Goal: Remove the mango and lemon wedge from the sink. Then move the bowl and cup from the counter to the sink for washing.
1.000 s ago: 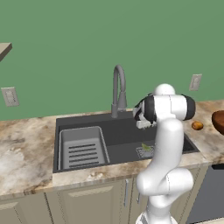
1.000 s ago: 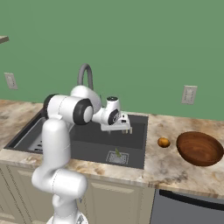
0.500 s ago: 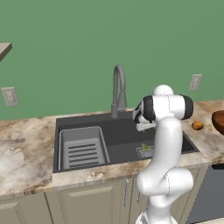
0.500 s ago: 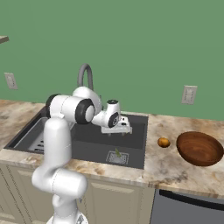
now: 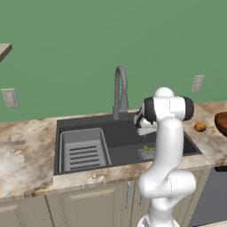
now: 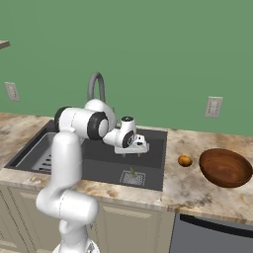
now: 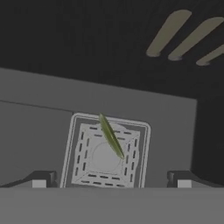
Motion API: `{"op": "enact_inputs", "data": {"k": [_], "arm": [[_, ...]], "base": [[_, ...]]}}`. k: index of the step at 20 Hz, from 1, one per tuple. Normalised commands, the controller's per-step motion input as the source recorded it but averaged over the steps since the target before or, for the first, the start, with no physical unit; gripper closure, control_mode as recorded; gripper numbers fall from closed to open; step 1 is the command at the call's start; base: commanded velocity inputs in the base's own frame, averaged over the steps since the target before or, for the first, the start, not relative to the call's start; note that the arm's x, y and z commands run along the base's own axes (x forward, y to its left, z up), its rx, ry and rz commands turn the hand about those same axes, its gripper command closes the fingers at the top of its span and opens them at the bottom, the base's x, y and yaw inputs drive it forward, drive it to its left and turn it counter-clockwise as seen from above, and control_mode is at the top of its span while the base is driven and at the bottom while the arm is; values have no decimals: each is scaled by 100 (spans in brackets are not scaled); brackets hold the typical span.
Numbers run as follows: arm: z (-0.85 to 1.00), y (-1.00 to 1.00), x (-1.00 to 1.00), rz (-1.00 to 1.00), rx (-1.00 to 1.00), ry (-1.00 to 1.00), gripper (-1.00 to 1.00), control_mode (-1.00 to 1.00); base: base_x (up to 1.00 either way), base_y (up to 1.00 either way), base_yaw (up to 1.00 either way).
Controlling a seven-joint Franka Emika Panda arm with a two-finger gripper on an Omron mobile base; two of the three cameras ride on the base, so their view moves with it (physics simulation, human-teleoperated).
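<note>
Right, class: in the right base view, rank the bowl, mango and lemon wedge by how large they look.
1. bowl
2. mango
3. lemon wedge, a thin sliver; it sits slightly farther from the camera and looks smallest.

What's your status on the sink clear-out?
Gripper open, empty, above the sink. Lemon wedge lies on the drain grate, between the fingertips' line. Mango on counter beside bowl. Nothing in the way.

The white arm's gripper (image 5: 142,128) hangs over the sink (image 5: 124,137), just right of the faucet (image 5: 120,93). The lemon wedge (image 5: 148,149) lies on the drain. The mango (image 5: 200,127) sits on the counter (image 5: 26,155) right of the sink, beside the bowl (image 5: 221,123).
</note>
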Motion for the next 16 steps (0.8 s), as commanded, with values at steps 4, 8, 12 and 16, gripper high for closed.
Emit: {"op": "enact_inputs", "data": {"k": [4,8,12,16], "arm": [[-20,0,0,-2,0,0,-100,-100],[-21,0,0,-1,0,0,-100,-100],[-21,0,0,-1,0,0,-100,-100],[-21,0,2,0,0,0,-100,-100]], "base": [[0,0,0],[0,0,0],[0,0,0],[0,0,0]]}}
